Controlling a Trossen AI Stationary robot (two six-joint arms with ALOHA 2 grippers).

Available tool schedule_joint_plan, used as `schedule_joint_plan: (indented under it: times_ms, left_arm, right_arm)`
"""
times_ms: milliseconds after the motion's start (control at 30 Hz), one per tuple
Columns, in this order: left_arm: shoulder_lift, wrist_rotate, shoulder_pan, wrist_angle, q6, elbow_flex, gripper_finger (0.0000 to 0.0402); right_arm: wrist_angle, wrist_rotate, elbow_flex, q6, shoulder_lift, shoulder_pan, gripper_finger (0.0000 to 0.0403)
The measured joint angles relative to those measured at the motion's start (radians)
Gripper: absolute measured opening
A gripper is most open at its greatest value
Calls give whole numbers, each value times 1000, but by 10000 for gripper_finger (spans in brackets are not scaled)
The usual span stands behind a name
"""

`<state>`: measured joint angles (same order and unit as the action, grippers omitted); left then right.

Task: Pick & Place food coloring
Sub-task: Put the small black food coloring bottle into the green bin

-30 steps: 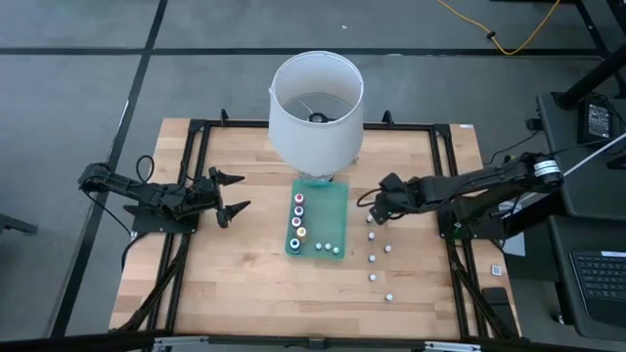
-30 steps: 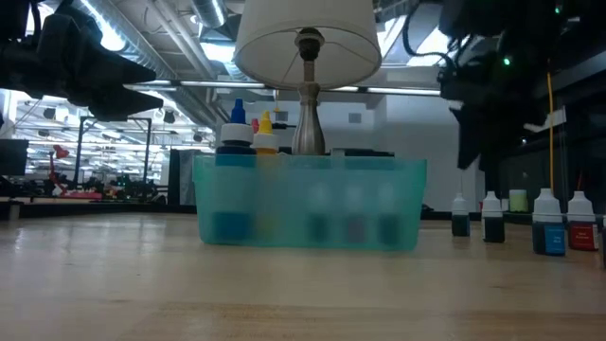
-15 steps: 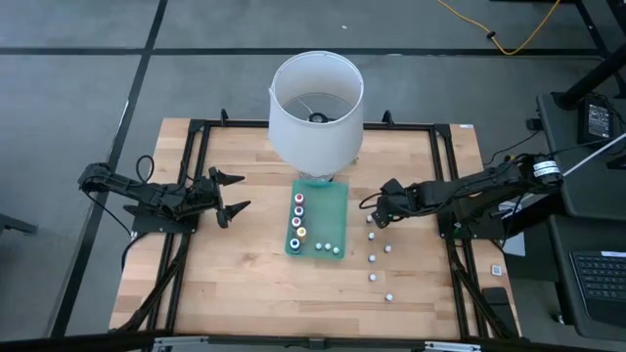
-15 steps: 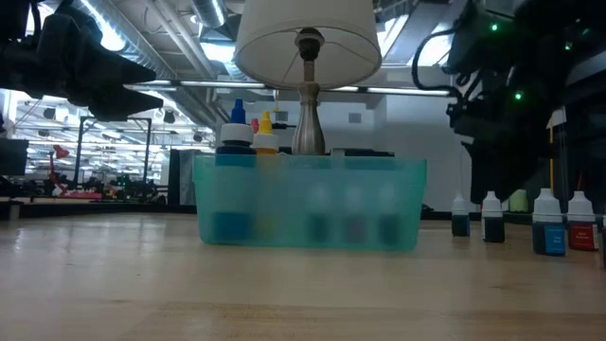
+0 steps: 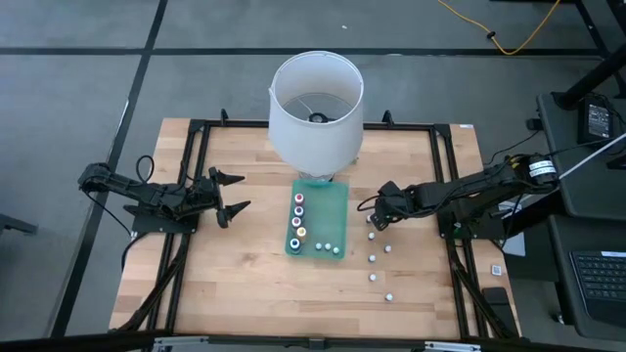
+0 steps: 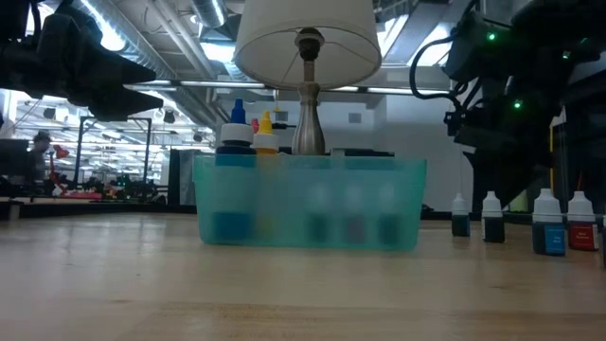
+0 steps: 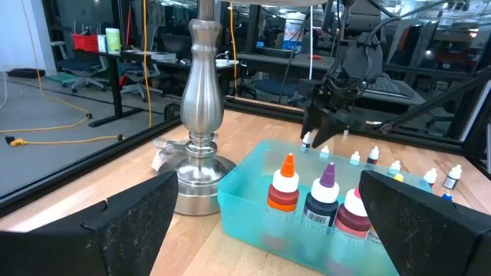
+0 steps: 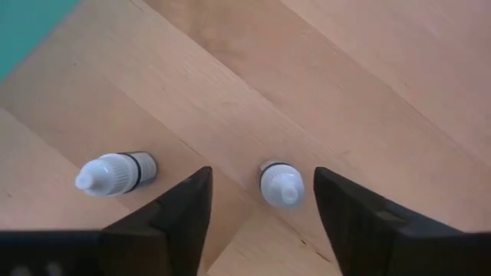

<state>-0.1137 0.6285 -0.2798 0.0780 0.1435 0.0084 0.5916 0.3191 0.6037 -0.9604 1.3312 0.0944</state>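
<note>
I see a wooden counter (image 5: 245, 274) from above, with a white-shaded lamp (image 5: 315, 103) at its far edge and a teal bin (image 5: 317, 221) just in front of the lamp. Several food coloring bottles (image 5: 296, 217) stand upright inside the bin, coloured caps in a row plus a few white caps. More white-capped loose bottles (image 5: 372, 258) stand in a scattered line on the bare wood to the right of the bin.

My right end effector (image 5: 373, 219) is lowered over one of the loose bottles. Its wrist camera looks straight down on a white-capped bottle (image 8: 281, 185) sitting between the two dark fingers (image 8: 180, 207), which stand apart on either side without touching it. A second bottle (image 8: 115, 172) stands just beside, outside the fingers.

My left end effector (image 5: 231, 193) waits above the counter's left side, well apart from the bin, fingers spread wide and holding nothing
</note>
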Motion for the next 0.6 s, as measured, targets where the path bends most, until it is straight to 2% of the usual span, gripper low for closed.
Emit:
schedule_joint_plan:
  times_ms: [433, 600]
  left_arm:
    - [0, 0, 0, 0, 0, 0, 400]
    - [0, 0, 0, 0, 0, 0, 400]
  right_arm:
    - [13, -5, 0, -13, 0, 0, 103]
    - [99, -1, 28, -8, -1, 0, 58]
